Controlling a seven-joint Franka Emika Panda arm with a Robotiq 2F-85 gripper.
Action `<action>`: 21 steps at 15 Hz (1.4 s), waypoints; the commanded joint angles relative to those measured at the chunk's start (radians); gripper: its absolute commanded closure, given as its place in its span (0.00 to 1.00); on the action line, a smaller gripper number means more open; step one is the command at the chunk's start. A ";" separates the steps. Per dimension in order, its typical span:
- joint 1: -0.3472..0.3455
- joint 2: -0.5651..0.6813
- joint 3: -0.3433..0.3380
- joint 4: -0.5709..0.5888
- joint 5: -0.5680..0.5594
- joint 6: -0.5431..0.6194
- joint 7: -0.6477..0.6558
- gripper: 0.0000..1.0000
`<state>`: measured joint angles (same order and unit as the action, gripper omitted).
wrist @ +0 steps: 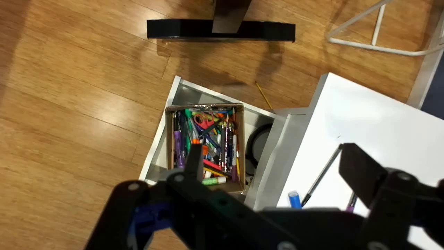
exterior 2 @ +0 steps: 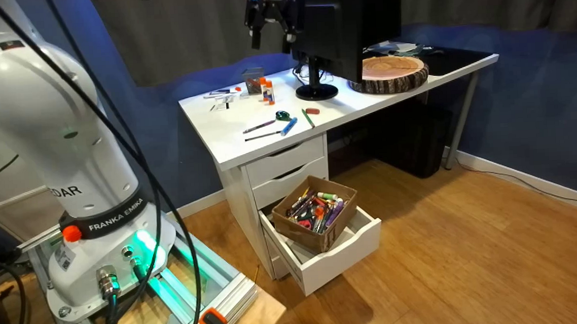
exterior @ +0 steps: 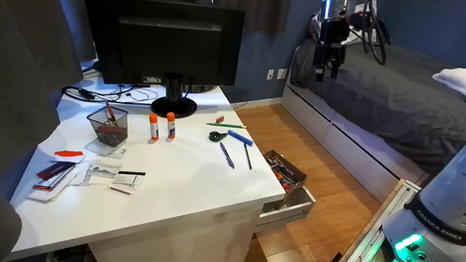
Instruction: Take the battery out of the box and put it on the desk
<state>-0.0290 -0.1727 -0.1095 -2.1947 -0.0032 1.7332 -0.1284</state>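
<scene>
High over the scene hangs the gripper (exterior 2: 272,39), its two fingers standing wide apart, and lower down a drawer (exterior 2: 343,258) is pulled out from the white desk (exterior: 186,177), with a cardboard box (exterior 2: 299,233) sitting askew inside it. And look how full that box is: red scissors (wrist: 204,119), a purple marker (wrist: 178,149) on the left in the wrist view, a green-and-white stick (wrist: 214,181) at the near end! The battery cannot be picked out in that jumble (pens (wrist: 227,142) lie packed side by side in there).

Up on the desk top, in an exterior view, a blue marker (exterior: 240,138) lies near the right edge, a thin dark pen (exterior: 248,156) on its near side, a purple pen (exterior: 227,156) left of that. Farther off, a green pencil (exterior: 226,125) lies just beside a red eraser (exterior: 219,119). To the left, two glue sticks (exterior: 171,126) stand upright, near each other; left again, a wire-mesh basket (exterior: 121,120), and nearer on the left, papers (exterior: 79,172) in a loose spread. On the far side stands a black monitor (exterior: 160,40), its back toward us
</scene>
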 commanded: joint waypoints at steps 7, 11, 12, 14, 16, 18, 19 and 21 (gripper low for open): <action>-0.008 0.425 0.049 0.101 -0.010 0.144 0.113 0.00; -0.021 0.553 0.024 0.113 -0.042 0.289 0.172 0.00; -0.024 0.585 0.018 0.121 -0.046 0.318 0.182 0.00; -0.022 0.636 0.006 0.122 -0.060 0.410 0.204 0.00; -0.016 0.673 -0.006 0.126 -0.078 0.478 0.226 0.00; -0.028 0.656 0.004 0.105 -0.057 0.463 0.197 0.00; -0.027 0.669 0.003 0.111 -0.060 0.470 0.201 0.00; -0.026 0.675 0.003 0.118 -0.061 0.472 0.205 0.00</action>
<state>-0.0496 0.5010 -0.1121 -2.0800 -0.0615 2.2083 0.0750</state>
